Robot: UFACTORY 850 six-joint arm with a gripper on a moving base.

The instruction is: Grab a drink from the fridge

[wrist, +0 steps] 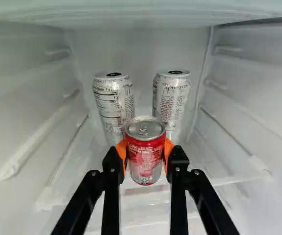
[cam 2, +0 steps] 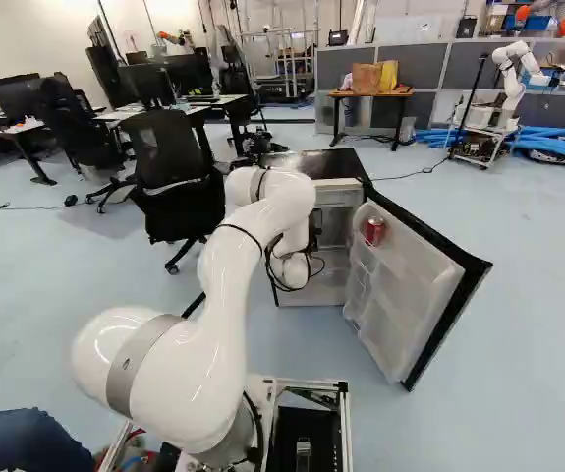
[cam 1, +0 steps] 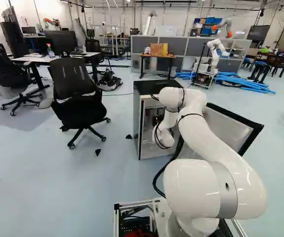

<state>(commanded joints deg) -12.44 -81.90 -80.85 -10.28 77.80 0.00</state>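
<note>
By the pincer [wrist: 144,154], a red can [wrist: 145,169] is grasped from both sides, with an orange pad [wrist: 123,155] pressed to each flank. The can is held upright inside the fridge [cam 2: 307,295]; whether its base touches the shelf [wrist: 229,179] cannot be told. Beyond it, two silvery cans [wrist: 114,105] [wrist: 172,100] are seen at eleven and one o'clock from the pincer, set apart near the back wall [wrist: 143,54].

From the arm's base, the fridge is found at twelve o'clock, and the arm [cam 2: 225,285] is extended to its opening. The door [cam 2: 400,285] is swung open at one o'clock, and another red can [cam 2: 374,231] is carried on its inner side. An office chair [cam 1: 77,94] is placed at eleven o'clock. Farther off, a desk [cam 1: 157,57] bearing boxes is seen at twelve o'clock, and another robot [cam 1: 215,52] at one, near blue tubes [cam 1: 245,84].
</note>
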